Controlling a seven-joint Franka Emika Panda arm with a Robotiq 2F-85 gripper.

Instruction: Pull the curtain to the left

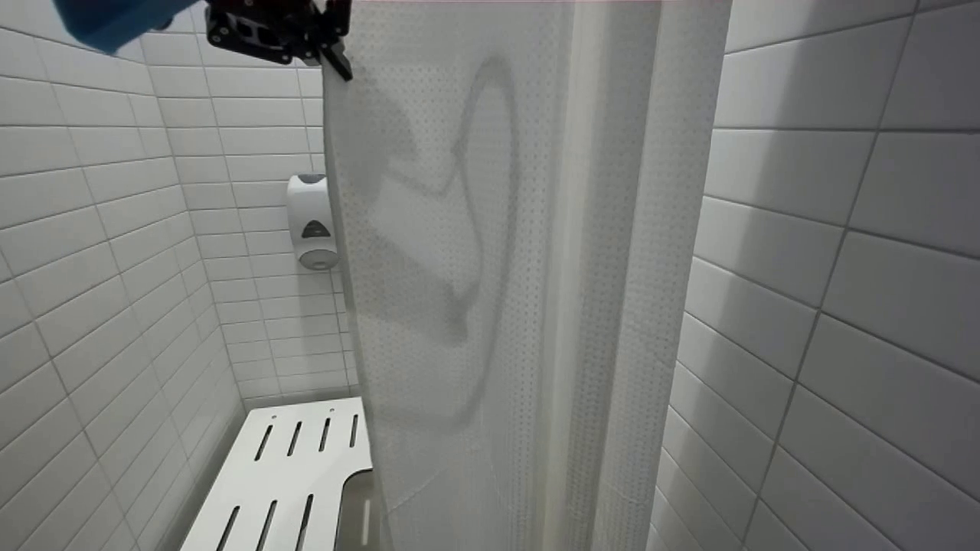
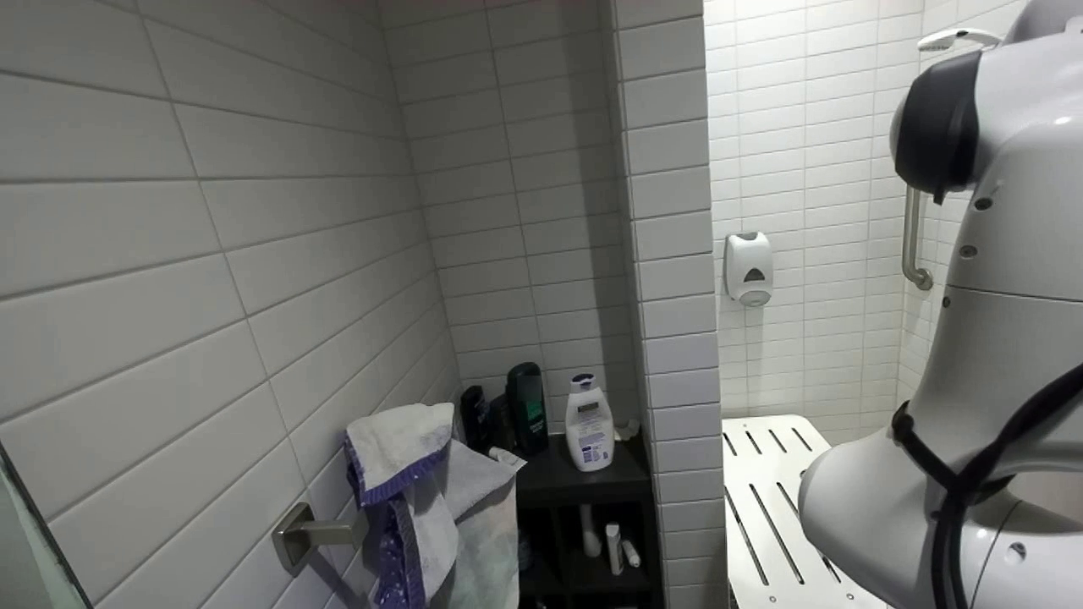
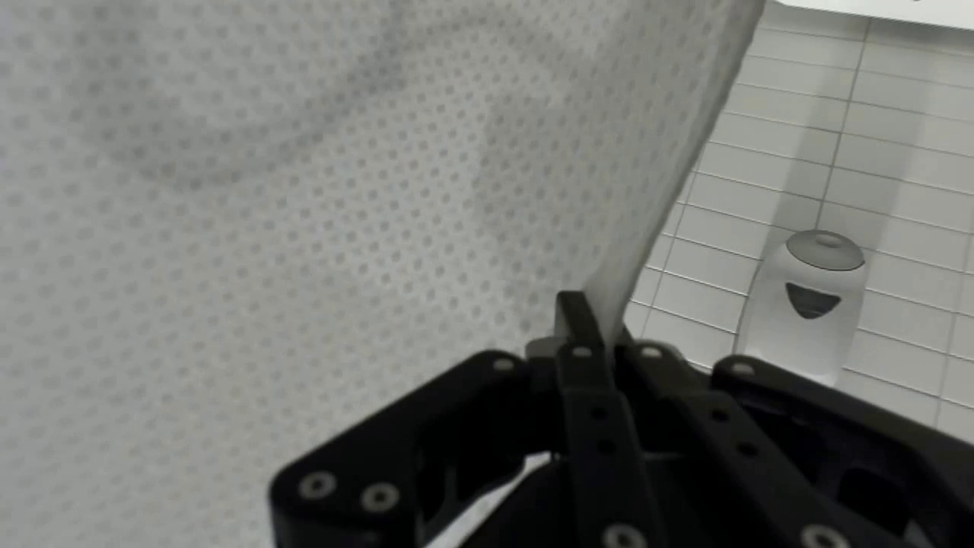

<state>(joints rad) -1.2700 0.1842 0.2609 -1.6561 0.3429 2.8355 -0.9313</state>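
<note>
The curtain [image 1: 459,268] is tall, white and semi-translucent, with a dotted weave. In an exterior view it hangs across the middle, with vertical folds toward its right side. My gripper [image 1: 337,67] is at the upper left of the curtain, at its left edge. In the wrist view the gripper [image 3: 601,323] is shut on the edge of the curtain [image 3: 289,243], with a strip of fabric between the fingertips. Most of the curtain lies left of the fingers there. The curtain's top is cut off, and neither curtain nor gripper shows beside the arm [image 2: 1015,338].
A slotted white bench [image 1: 283,474] stands low behind the curtain's left edge. A soap dispenser [image 1: 310,222] hangs on the tiled wall [image 1: 84,252]. A tiled pillar [image 2: 677,296], a towel [image 2: 457,491] on a rod and a dark shelf [image 2: 584,482] with bottles stand near the arm.
</note>
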